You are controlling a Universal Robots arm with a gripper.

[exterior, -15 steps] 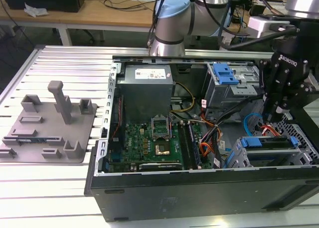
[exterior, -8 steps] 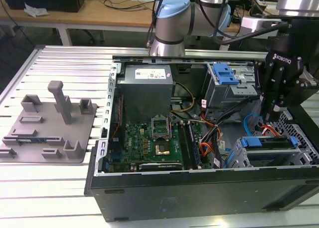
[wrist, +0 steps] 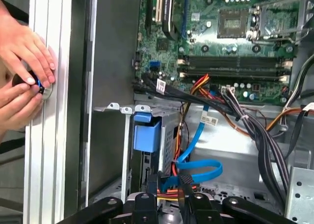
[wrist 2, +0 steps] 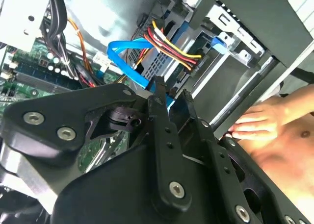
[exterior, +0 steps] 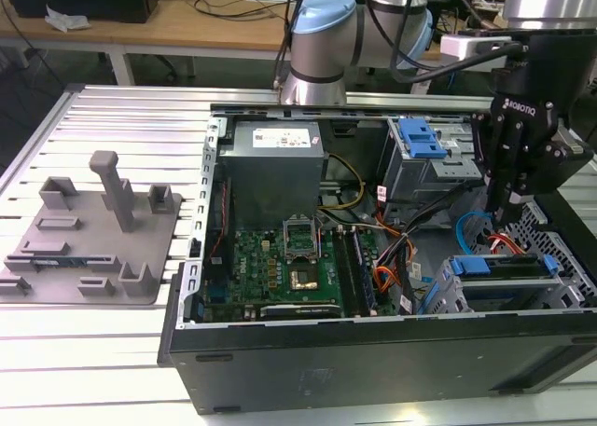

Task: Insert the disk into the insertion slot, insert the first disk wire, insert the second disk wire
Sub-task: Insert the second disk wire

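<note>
— Starting from the exterior view: is the disk in?
— Yes. The disk point(exterior: 494, 264) sits in the slot point(exterior: 446, 300) at that view's right. Your hand point(exterior: 504, 207) hangs just above it.

— And the second wrist view?
— Your hand point(wrist 2: 171, 91) looks part open around the plug end of the blue wire point(wrist 2: 125, 50). Hold that plug square to the disk and push straight. Tilted, I'd say it jams.

— First wrist view?
— The blue wire point(wrist: 201, 167) loops slack near your hand point(wrist: 167, 182), so mind it doesn't twist. A person's fingers point(wrist: 37, 52) rest on the table point(wrist: 49, 136) beside the case, so go gently.
</note>
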